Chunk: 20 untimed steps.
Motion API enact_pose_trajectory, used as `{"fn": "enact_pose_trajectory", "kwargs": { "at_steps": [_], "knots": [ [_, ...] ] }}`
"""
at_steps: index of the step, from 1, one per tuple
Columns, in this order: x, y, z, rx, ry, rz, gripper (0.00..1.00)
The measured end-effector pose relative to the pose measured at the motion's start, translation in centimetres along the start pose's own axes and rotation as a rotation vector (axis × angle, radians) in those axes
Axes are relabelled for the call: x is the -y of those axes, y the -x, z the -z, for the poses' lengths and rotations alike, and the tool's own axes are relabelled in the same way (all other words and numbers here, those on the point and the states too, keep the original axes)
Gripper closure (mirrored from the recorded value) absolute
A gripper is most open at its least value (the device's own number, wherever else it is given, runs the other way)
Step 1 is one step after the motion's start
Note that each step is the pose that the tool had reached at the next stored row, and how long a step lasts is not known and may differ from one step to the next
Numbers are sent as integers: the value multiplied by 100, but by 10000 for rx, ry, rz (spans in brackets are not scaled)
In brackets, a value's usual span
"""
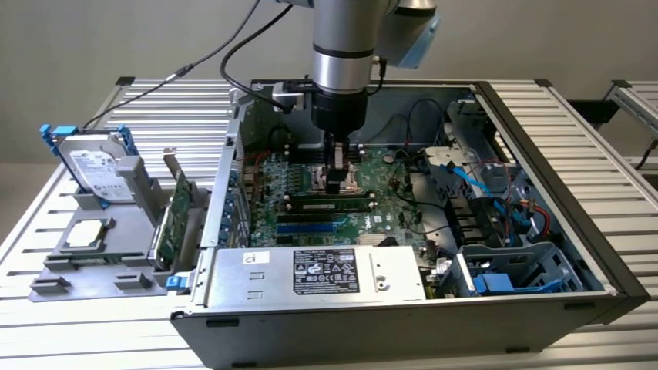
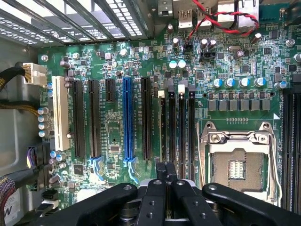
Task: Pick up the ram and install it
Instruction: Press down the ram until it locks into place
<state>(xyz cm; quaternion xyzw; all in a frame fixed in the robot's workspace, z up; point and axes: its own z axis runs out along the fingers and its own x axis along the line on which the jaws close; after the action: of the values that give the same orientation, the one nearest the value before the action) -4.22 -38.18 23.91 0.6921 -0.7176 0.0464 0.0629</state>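
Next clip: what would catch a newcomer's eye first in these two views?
The open computer case on the slatted table, with the arm reaching straight down into it and its gripper, shut, low over the green motherboard. A ram stick lies in a slot just in front of the gripper. At the exterior view's left, a silver hard drive stands upright in a grey holder.

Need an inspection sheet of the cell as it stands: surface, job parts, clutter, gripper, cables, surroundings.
Surface: silver slatted aluminium table carrying open black PC case.
Job's things: slim dark green RAM stick upright in a motherboard slot.
Clutter: silver boxy hard drive; green expansion card in a grey holder.
Grippers: black gripper shut, holding nothing, over green motherboard.
Cables: black cables to arm; blue cables in case.
Surroundings: second slatted table.
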Motion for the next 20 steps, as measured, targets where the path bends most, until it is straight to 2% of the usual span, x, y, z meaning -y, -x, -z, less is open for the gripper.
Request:
{"fn": "enact_pose_trajectory", "kwargs": {
  "at_steps": [4,11,20],
  "knots": [
    [-1,-11,27,8,44,-285,89],
    [-1,-16,64,23,171,-1113,89],
    [-2,-18,75,-42,324,-2124,89]
  ]
}}
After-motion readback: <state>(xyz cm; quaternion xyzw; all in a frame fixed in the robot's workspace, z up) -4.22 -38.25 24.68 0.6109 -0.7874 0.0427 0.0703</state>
